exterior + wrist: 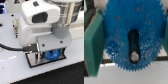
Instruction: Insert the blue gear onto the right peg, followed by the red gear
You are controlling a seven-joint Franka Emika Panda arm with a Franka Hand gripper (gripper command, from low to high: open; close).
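Holding low over the grey plate (34, 60), the gripper (46, 51) has the blue gear (130, 41) directly beneath it; in the exterior view the gear shows as a blue patch at about 3 o'clock on the plate, partly hidden by the hand. In the wrist view the gear fills most of the frame, toothed rim sharp all round, with a dark elongated slot at its centre and a small pale round shape inside that slot, at the 6 o'clock end. This may be a peg tip, but blur prevents confirmation. Finger state: cannot tell; the finger pads are visible in the wrist view, but contact with the gear cannot be confirmed. A green finger pad sits just beside the gear at 9 o'clock in the wrist picture. The red gear is not visible. Handling judgement: the gear looks like thin, rigid moulded plastic, light, unlikely to flex, and smooth enough to slip under a weak pinch. The teeth are fine and would give poor, uneven bearing. Being light, it could tilt and bind on the peg if released off-level.
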